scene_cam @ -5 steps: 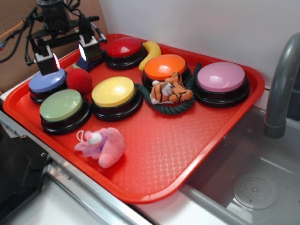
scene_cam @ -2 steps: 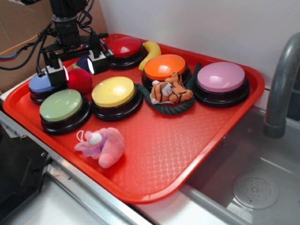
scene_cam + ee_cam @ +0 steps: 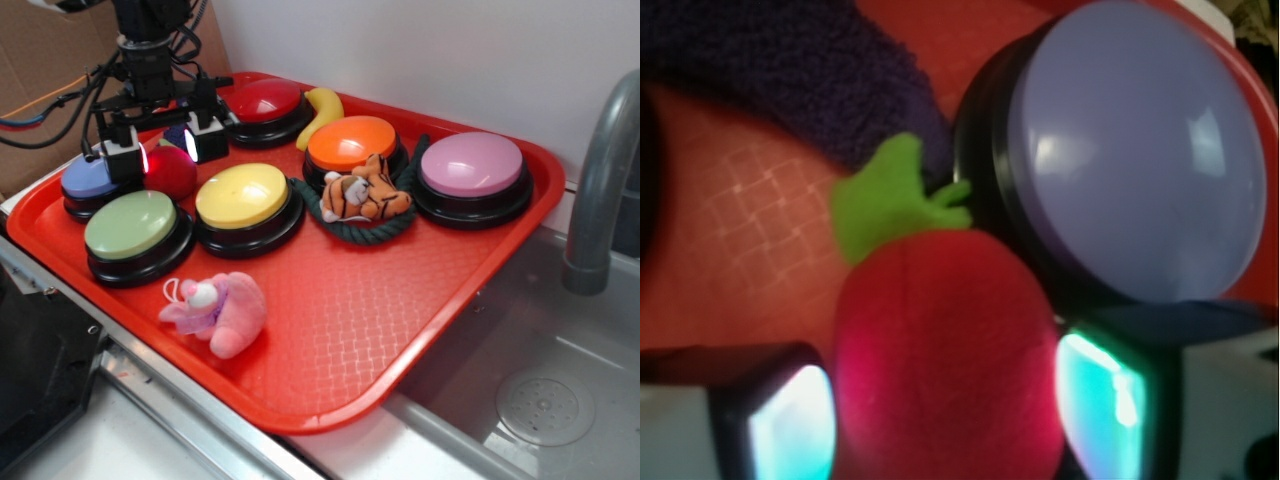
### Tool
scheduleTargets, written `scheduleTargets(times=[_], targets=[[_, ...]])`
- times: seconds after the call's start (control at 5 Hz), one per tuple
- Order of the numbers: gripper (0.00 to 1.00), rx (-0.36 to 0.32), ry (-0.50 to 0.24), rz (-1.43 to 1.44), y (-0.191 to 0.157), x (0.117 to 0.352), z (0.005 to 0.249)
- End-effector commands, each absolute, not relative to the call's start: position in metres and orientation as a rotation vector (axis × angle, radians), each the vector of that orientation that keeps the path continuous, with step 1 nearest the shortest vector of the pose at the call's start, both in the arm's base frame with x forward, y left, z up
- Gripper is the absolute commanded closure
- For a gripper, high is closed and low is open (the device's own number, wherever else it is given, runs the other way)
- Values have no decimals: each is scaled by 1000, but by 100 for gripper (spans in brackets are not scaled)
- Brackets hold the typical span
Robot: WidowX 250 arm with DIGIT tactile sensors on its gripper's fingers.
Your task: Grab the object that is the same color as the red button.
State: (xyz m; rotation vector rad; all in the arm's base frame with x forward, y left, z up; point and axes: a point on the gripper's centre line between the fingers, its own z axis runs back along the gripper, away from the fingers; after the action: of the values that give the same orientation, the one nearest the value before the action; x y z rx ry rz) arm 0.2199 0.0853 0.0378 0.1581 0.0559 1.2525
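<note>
1. Hand (image 3: 160,152) hung at the tray's far left corner with its jaws spread, one finger (image 3: 125,160) on the left over the blue button (image 3: 85,178) and the other finger (image 3: 207,142) on the right, nearer the red button (image 3: 262,100); it was released and gripped nothing yet.
2. Between those fingers sat the red plush ball (image 3: 170,172), resting on the red tray (image 3: 350,340) just beside the blue button and behind the green button (image 3: 133,225).
3. From the wrist view, the ball (image 3: 940,350) filled the gap between the two lit pads (image 3: 790,425), with its green leaf (image 3: 885,200) pointing away from the hand toward the blue button's black rim (image 3: 980,180).
4. That relation mattered most: the ball lay directly below and inside the open jaws, roughly centred, so no sideways shift looked necessary.
5. My judgement was that a plain closing would have taken it, the ball being round with no long axis to line up.
6. One risk stood out: the left finger was close to the blue button's edge and might have caught it while closing.
7. Further right, the yellow button (image 3: 243,195) stood near but clear of the hand.
</note>
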Motion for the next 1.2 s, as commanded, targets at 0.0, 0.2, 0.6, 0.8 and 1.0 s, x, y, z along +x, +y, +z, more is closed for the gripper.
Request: scheduleTargets(times=[0.0, 0.2, 0.6, 0.8, 1.0], targets=[[91, 132, 16, 1256, 92, 218, 43], [100, 43, 25, 1123, 92, 216, 58], [100, -127, -45, 676, 61, 207, 114], [100, -168, -104, 422, 28, 192, 145], [100, -216, -122, 258, -4, 173, 163]])
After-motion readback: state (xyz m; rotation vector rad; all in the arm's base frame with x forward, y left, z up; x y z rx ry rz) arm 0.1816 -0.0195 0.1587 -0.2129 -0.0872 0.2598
